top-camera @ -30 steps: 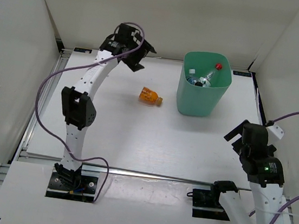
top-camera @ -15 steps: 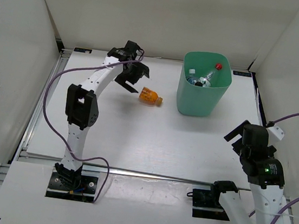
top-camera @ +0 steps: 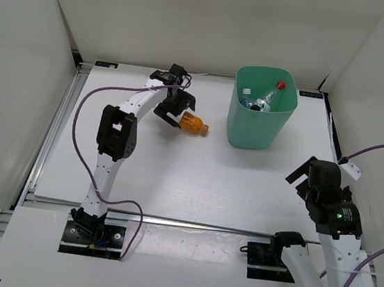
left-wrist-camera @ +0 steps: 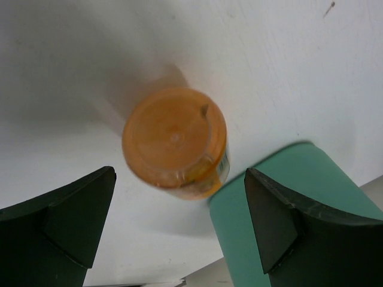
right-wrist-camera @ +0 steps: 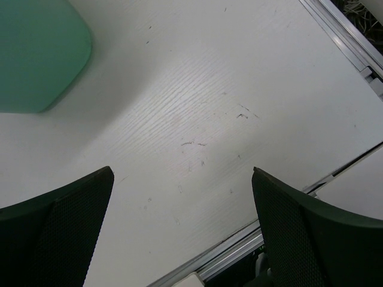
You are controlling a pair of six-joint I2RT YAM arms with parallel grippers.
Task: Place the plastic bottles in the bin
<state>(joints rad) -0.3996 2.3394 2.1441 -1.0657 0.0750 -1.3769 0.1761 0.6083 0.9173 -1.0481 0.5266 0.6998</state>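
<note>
The stubby orange bottle (top-camera: pixel 192 123) lies on its side on the table, left of the mint-green bin (top-camera: pixel 259 127). In the left wrist view its round base (left-wrist-camera: pixel 174 141) faces the camera, just ahead of the jaws, with the bin's wall (left-wrist-camera: pixel 281 203) behind. My left gripper (top-camera: pixel 175 106) is open, right at the bottle's left end and not closed on it. Inside the bin lie clear bottles (top-camera: pixel 262 100), one with a red cap (top-camera: pixel 280 84). My right gripper (top-camera: pixel 312 174) is open and empty at the near right, over bare table.
White walls enclose the table on three sides. A metal rail (right-wrist-camera: pixel 341 27) runs along the table's right edge. The bin's lower corner (right-wrist-camera: pixel 42 54) shows at the top left of the right wrist view.
My left gripper has come down from the back of the table, up to the orange bottle's left end. The bottle and the right arm have not moved.
</note>
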